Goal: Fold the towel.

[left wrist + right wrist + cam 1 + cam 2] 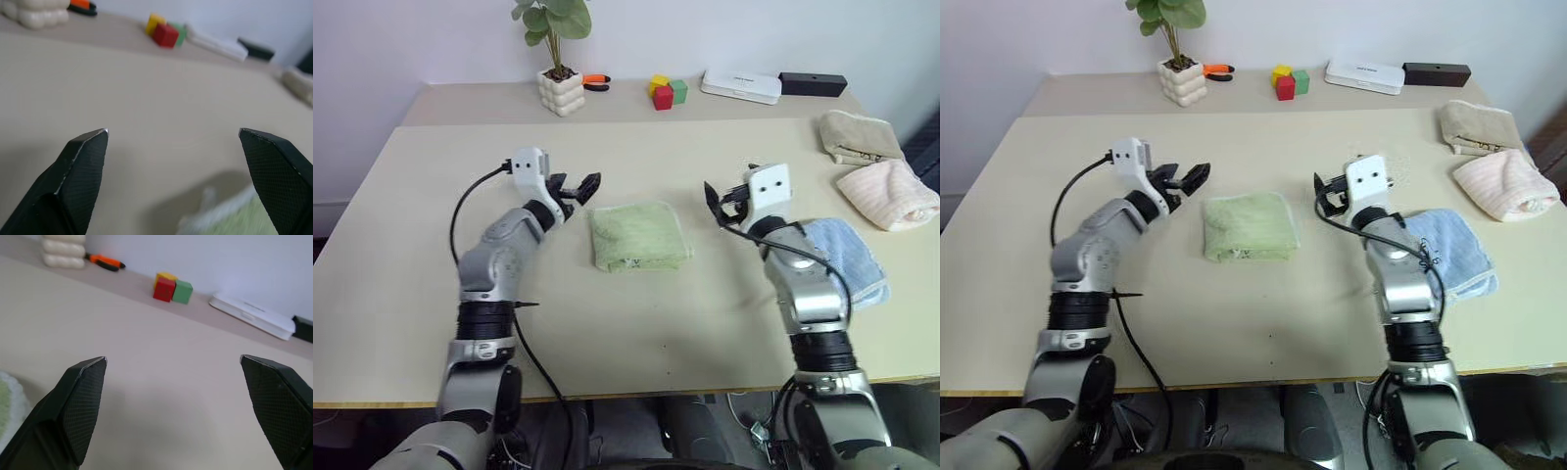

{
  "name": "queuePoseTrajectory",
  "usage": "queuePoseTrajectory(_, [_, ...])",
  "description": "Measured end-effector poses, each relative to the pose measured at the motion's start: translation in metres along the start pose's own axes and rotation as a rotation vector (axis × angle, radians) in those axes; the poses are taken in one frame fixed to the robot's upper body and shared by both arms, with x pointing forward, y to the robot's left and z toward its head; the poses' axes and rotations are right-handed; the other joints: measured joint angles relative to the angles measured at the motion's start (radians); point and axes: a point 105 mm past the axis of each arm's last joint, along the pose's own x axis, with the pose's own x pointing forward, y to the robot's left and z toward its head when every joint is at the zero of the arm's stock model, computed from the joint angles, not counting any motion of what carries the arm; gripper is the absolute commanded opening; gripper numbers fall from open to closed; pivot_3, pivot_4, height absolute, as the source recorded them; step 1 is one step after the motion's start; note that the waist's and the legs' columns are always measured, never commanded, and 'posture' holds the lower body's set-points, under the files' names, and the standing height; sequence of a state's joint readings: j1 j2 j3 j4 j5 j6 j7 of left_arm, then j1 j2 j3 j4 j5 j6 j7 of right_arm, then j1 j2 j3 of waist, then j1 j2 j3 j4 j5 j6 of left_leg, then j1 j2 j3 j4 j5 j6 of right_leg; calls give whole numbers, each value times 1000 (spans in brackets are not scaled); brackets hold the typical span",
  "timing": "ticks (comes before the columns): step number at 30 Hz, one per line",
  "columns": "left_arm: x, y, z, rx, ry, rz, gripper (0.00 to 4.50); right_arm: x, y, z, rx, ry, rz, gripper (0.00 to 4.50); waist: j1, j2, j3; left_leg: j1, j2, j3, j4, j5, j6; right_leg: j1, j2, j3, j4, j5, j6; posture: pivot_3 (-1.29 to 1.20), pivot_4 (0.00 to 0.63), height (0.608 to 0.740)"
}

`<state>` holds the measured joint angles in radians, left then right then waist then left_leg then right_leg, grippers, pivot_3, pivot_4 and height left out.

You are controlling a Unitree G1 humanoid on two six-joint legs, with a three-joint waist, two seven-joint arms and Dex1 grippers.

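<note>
Green terry cloth, folded into a small squarish pad, lies on the beige table [401,294]: this is the towel [637,235], and everything else is placed from it. Left of the towel, just beside its upper left corner and clear of the cloth, hangs the left gripper [579,188], its two black fingers spread wide with nothing between them; in the left wrist view the towel's white-stitched edge shows low between the fingertips [88,161]. Beyond the towel, at the far side of the table, stand a potted plant [558,59] in a lumpy white pot, an orange-handled tool [596,81] beside it, a cluster of yellow, red and green blocks [668,91], a flat white box [740,86] and a black box [813,83]. Right of the towel, apart from its right edge, the right gripper [722,204] is likewise spread wide and holds nothing. Farther right of the towel, a light blue towel [852,257] lies partly under the right arm, with a pale pink towel [889,194] and a beige towel [858,135] beyond it near the table's right edge.
</note>
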<state>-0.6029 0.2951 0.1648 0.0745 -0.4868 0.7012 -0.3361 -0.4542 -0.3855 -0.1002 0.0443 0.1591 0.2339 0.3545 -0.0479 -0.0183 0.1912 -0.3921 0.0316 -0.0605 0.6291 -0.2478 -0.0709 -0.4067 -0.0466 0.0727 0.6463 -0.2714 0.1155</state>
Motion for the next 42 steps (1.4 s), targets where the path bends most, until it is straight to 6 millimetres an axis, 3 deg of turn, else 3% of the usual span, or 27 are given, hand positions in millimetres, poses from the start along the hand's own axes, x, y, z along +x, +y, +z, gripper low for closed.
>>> queuePoseTrajectory(5, [-30,2,-47,-225,257,-85,4465,-20,12,31,127,-89,300,4500,2,1,1,0,0,0,1,0,0,0,0,0,1,0,0,0,150,740])
queuePoseTrajectory(9, [-48,-7,-51,-359,352,-188,4465,-49,10,47,132,-78,460,4500,8,0,1,0,0,-1,2,0,0,2,-1,-1,0,0,0,0,150,740])
queuePoseTrajectory(12, [-50,-15,-56,-403,383,-226,4465,-63,19,45,127,-44,543,4500,6,0,1,0,0,-1,1,0,0,2,-1,-1,0,0,0,0,150,740])
queuePoseTrajectory(18, [-37,-46,-68,-497,394,-321,4465,-65,22,43,133,-33,546,4500,16,0,1,0,0,-1,2,0,0,3,-1,-1,-1,0,0,0,150,740])
queuePoseTrajectory(27, [8,-89,-83,-577,361,-353,4465,-64,22,45,122,-39,533,4500,57,2,-1,1,-2,-2,3,0,0,10,-1,-1,-10,0,0,0,150,740])
queuePoseTrajectory(30, [18,-98,-85,-594,364,-346,3576,-64,21,45,117,-36,533,4500,60,2,-1,1,-3,-3,3,0,0,14,-1,-1,-15,0,0,0,150,740])
queuePoseTrajectory(37, [23,-106,-93,-641,409,-340,42,-66,21,42,110,-25,520,4500,59,2,-1,0,-4,-5,2,0,0,13,-1,-1,-16,1,4,0,150,740])
queuePoseTrajectory(42, [23,-98,-89,-631,377,-308,14,-68,20,41,78,-25,532,4500,50,3,-2,1,-4,-4,2,0,0,14,-1,0,-16,1,4,0,150,740])
